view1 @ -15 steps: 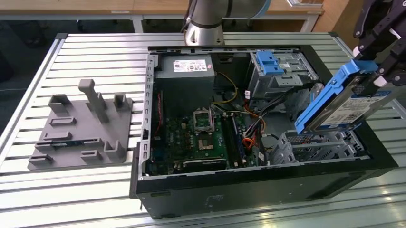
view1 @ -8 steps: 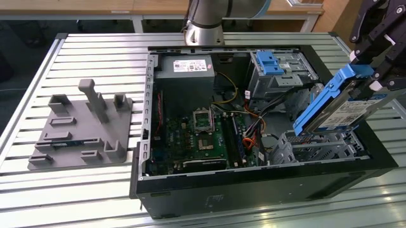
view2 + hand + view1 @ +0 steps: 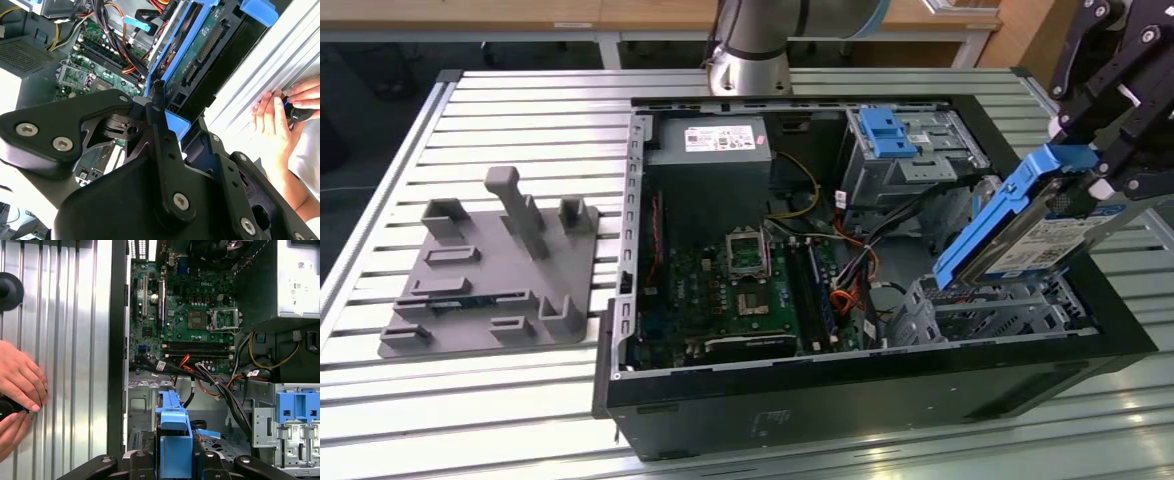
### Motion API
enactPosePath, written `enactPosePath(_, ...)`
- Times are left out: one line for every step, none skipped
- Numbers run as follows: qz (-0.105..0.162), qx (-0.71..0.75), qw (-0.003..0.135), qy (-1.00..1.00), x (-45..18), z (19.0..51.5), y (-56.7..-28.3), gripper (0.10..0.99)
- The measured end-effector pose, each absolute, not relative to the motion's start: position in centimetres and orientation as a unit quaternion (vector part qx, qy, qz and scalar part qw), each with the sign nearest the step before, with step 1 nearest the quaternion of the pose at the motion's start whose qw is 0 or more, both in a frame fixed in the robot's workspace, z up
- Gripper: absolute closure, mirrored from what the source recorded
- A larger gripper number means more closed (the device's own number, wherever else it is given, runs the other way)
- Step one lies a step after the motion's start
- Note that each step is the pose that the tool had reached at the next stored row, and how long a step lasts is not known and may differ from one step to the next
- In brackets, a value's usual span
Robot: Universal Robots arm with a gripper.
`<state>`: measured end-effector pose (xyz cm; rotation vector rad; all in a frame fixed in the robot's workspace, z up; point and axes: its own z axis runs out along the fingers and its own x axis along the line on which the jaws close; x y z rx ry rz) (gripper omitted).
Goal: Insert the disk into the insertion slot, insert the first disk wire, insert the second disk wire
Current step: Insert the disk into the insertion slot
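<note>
Here the tool (image 3: 1098, 168) clamps the tilted disk (image 3: 1031, 238), lower edge at the insertion slot (image 3: 991, 312).

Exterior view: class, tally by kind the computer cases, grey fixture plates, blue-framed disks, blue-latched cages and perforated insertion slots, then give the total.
computer case: 1
grey fixture plate: 1
disk, blue-framed: 1
blue-latched cage: 1
insertion slot: 1
Total: 5
</note>
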<state>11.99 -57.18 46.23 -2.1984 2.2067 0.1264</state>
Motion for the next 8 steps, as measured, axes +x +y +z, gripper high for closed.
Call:
enactPosePath(0.041,-0.705,0.012,0.708,11.99,46.14,-57.18,0.722)
enactPosePath(0.041,-0.705,0.012,0.708,11.99,46.05,-57.18,0.722)
enactPosePath(0.041,-0.705,0.012,0.707,11.99,45.95,-57.18,0.722)
enactPosePath(0.041,-0.706,0.012,0.707,11.99,45.86,-57.17,0.722)
enactPosePath(0.041,-0.706,0.012,0.707,11.99,45.77,-57.17,0.722)
enactPosePath(0.041,-0.706,0.012,0.707,11.99,45.68,-57.17,0.722)
enactPosePath(0.041,-0.706,0.012,0.707,11.99,45.58,-57.17,0.722)
enactPosePath(0.041,-0.706,0.012,0.707,11.99,45.48,-57.17,0.722)
